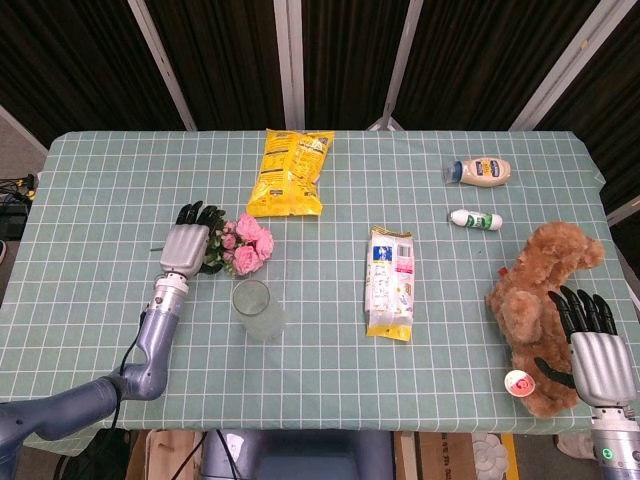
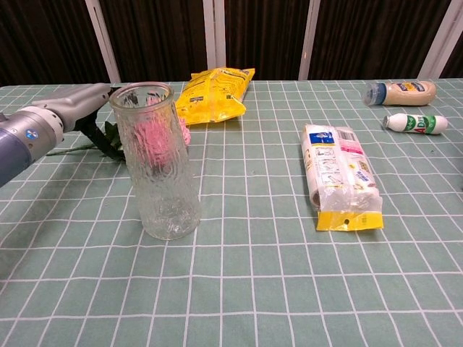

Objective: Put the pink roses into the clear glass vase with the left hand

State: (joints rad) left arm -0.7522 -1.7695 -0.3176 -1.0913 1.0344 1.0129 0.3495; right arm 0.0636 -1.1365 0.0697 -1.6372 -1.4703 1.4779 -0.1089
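Only in head view: right hand (image 1: 597, 357) by teddy bear (image 1: 540, 292).

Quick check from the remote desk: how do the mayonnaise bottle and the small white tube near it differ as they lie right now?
The mayonnaise bottle is fatter and cream-coloured with a blue label; the white tube is slimmer, with green print. The bottle lies farther back on the table; the tube lies nearer the robot. The bottle's cap points to the image left, as does the tube's white cap. Both lie on their sides, apart from each other, untouched by either hand.

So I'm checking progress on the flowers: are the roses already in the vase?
No, the roses lie on the table beside the left hand, and the vase stands empty.
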